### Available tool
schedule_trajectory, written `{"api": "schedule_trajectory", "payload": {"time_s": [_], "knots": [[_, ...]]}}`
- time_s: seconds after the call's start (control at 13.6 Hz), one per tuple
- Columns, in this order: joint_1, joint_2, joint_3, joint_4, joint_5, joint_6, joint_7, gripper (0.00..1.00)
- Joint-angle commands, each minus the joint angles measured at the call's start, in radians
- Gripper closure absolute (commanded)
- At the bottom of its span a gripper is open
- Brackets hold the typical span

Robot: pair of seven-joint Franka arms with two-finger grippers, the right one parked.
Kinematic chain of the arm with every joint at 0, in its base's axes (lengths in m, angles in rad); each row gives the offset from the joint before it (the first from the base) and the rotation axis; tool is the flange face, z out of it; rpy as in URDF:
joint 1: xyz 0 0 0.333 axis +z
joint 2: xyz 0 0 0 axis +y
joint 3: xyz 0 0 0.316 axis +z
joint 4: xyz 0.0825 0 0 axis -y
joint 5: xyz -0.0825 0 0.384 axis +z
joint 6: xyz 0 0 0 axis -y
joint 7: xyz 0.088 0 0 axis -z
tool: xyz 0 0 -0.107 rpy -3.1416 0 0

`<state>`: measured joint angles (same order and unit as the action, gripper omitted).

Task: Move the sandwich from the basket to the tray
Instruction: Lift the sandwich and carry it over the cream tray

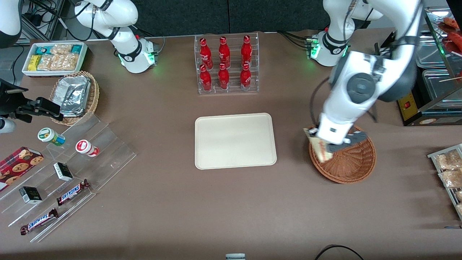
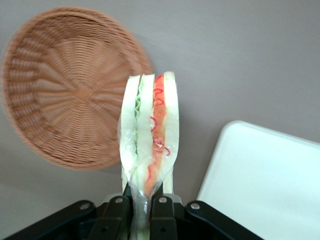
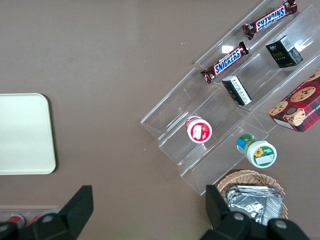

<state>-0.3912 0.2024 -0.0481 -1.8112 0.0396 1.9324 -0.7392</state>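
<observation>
Front view is showing a matte brown table (image 1: pixel 162 202) carrying the cream tray (image 1: pixel 235 141), a flat plastic rectangle with rounded corners and a low rim, and the basket (image 1: pixel 352 164), a round shallow bowl of reddish-brown woven wicker lying toward the working arm's end. A clear rack of red bottles (image 1: pixel 226 65) is standing farther from the front camera than the tray. The claw (image 1: pixel 326 144) is hanging over the basket's rim on the side nearest the tray. The claw's fingers (image 2: pixel 162 215) are clamping one narrow end of the sandwich (image 2: pixel 149 137), which is held clear of the basket. The sandwich is a clear-wrapped wedge of white bread, its long axis running straight out from the fingers, its cut edge with green and red filling layers facing the wrist camera.
</observation>
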Motion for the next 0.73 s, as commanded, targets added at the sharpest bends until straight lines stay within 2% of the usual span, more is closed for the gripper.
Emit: {"api": "schedule_trajectory", "payload": {"time_s": [0.0,0.37,0.66], "knots": [[-0.116,0.122,0.010,0.120,0.008,-0.019,-0.017,1.00],[-0.271,0.325,0.010,0.265,-0.021,0.040,-0.093,1.00],[-0.363,0.436,0.010,0.299,-0.015,0.210,-0.184,1.00]]}}
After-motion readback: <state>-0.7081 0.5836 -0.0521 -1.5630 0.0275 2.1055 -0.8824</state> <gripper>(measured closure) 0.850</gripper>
